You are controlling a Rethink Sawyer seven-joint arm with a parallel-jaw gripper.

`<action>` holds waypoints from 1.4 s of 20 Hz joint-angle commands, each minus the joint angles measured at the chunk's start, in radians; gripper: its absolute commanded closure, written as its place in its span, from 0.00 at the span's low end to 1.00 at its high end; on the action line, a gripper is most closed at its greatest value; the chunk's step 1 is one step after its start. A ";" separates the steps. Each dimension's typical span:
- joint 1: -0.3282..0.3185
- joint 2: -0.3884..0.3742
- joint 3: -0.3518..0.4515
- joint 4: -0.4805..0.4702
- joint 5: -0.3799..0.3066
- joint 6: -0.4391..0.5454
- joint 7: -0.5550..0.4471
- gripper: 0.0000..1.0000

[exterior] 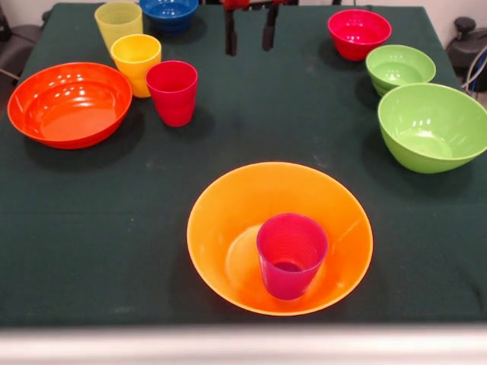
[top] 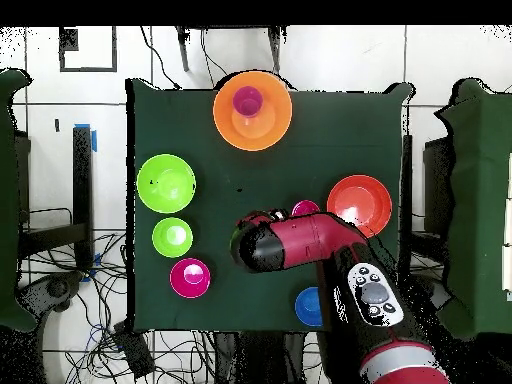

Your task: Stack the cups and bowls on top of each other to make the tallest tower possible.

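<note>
A purple ribbed cup stands upright, mouth up, inside the large yellow-orange bowl near the table's front edge; seen from overhead, this cup sits in the bowl at the top. My gripper hangs at the top centre, open, with nothing between its fingers, well away from that bowl. Left of it stand a pale yellow cup, a yellow-orange cup and a red-pink cup, all upright. From overhead the arm hides the gripper.
A wide orange-red bowl lies at the left and a blue bowl at the top. On the right sit a red-pink bowl, a small green bowl and a large green bowl. The cloth is dark green.
</note>
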 commanded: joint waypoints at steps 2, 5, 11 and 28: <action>0.011 0.123 -0.050 -0.079 -0.048 -0.062 0.100 0.00; 0.024 0.122 -0.073 -0.089 -0.059 -0.052 0.086 0.00; 0.058 0.132 -0.107 -0.142 -0.084 -0.031 0.063 0.00; 0.068 0.191 -0.035 -0.111 0.053 0.048 0.080 0.00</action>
